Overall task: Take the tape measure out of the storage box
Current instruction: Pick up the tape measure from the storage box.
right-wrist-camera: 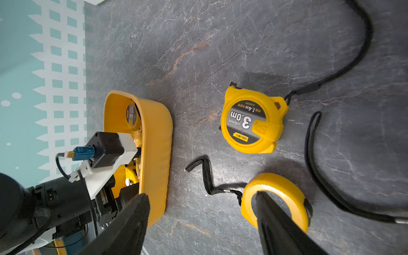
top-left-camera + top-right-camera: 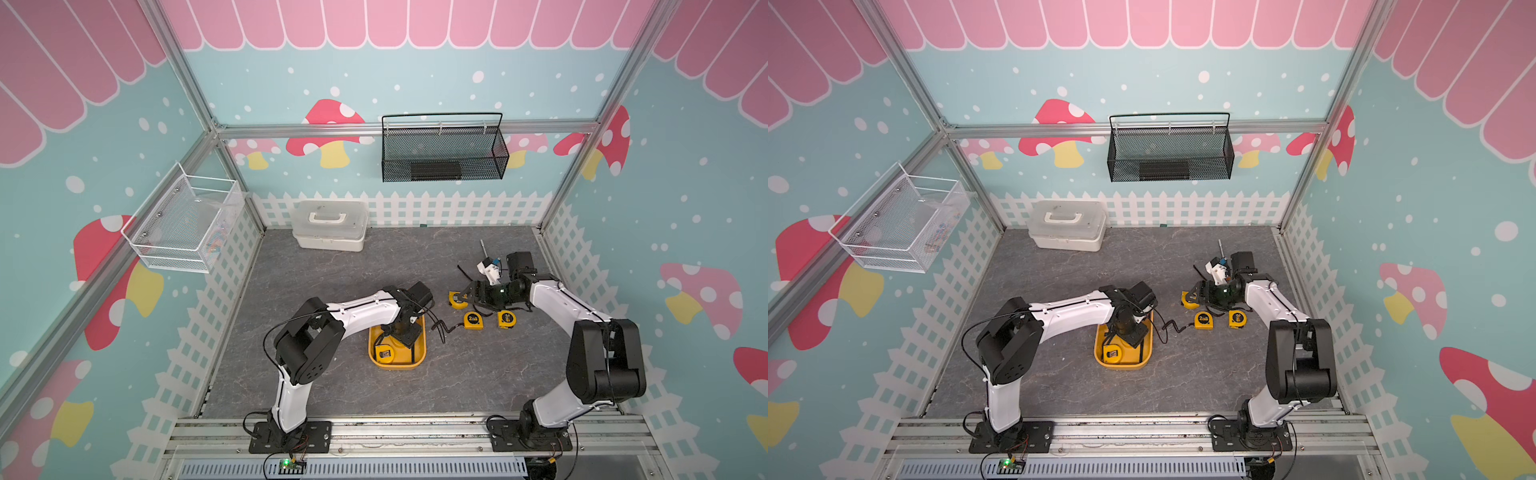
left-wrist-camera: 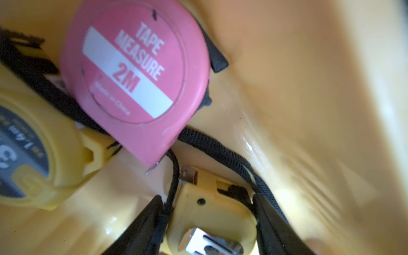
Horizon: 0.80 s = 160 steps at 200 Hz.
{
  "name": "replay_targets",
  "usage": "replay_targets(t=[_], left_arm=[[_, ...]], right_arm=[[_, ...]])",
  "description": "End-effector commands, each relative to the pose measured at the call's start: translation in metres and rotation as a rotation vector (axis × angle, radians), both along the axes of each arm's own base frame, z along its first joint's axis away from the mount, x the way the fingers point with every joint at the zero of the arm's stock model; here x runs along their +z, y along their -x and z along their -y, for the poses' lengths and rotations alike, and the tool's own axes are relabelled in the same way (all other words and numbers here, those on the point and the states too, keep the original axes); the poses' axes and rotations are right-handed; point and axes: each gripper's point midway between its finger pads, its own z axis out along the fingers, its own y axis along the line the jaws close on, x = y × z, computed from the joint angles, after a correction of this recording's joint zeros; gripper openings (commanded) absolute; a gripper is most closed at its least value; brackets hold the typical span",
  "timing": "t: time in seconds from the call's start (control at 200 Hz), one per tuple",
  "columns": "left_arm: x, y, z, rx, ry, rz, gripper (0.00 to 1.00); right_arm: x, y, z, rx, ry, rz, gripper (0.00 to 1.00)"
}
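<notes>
left gripper [image 3: 207,197] closing on the yellow tape measure [image 3: 212,216] inside the storage box [image 2: 397,367], black strap [image 3: 175,172] looks caught by one finger [image 3: 143,227] so lift may drag the pink tape [image 3: 136,66]; right gripper [image 1: 199,195] open, empty, outside the box

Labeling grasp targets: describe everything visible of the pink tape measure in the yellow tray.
The pink tape measure is a scuffed plastic case, its round face printed TAPE MEASURE 2M, with a white band. A black tab sits on its edge, a metal hook at its corner. It lies face-up in the storage box, over a black strap, ungripped.
</notes>
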Motion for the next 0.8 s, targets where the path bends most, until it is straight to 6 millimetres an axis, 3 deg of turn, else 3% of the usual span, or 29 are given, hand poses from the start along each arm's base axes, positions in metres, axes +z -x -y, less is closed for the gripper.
replay_targets(t=[0.0,0.505,0.796], left_arm=[[0.011,-0.006,0.001,-0.011,0.011,0.039,0.68],[0.003,0.013,-0.007,-0.009,0.006,-0.011,0.66],[0.013,0.012,-0.002,-0.013,0.033,0.005,0.60]], right_arm=[[-0.004,0.003,0.000,0.000,-0.005,-0.014,0.77],[-0.006,0.002,-0.001,-0.001,-0.008,-0.018,0.77],[0.000,0.001,-0.001,-0.002,-0.008,-0.003,0.77]])
